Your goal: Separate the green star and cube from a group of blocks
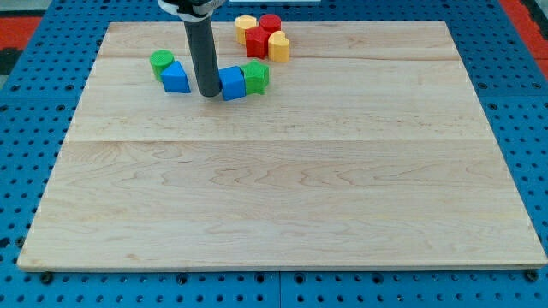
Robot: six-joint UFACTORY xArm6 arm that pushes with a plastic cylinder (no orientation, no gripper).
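My tip rests on the board near the view's top, touching the left side of a blue cube. A green star sits against that blue cube's right side. To the tip's left lie a second blue block and a green cylinder-like block, touching each other. The rod stands in the gap between the two blue blocks.
A tight cluster sits at the view's top: a yellow block, a red cylinder, a red star-like block and a yellow block. The wooden board lies on a blue pegboard.
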